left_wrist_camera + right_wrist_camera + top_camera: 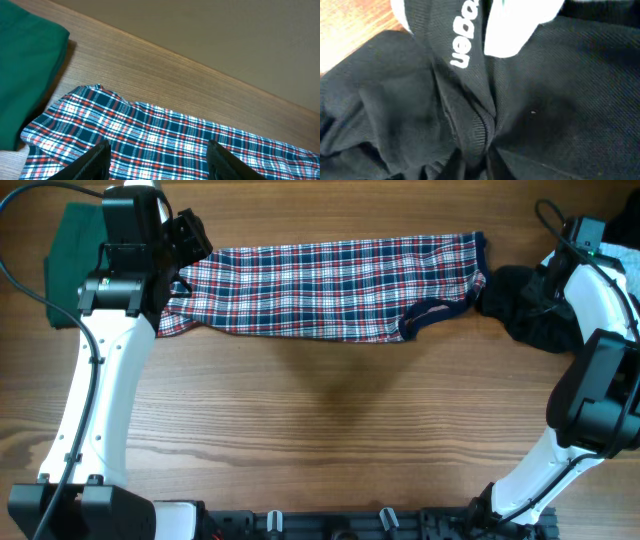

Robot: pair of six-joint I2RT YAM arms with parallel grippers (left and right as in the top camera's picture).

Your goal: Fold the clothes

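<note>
The plaid dress (pixel 330 288) lies in a long flat strip across the far side of the table, navy-trimmed armhole (pixel 432 315) toward the right. My left gripper (pixel 159 154) hovers open over the dress's left end (pixel 150 135), nothing between its fingers (pixel 97 157). A folded dark-green garment (pixel 70 260) sits at the far left, just beyond that end. At the far right lies a crumpled black garment (pixel 525 305) with white lettering (pixel 461 42). My right gripper (pixel 481 162) is shut on a ribbed fold of it.
The wooden table (pixel 330 420) stretches bare toward the front edge. A beige wall (pixel 225 35) rises just behind the table's back edge. Both arm bases stand at the front, left (pixel 80 505) and right (pixel 510 500).
</note>
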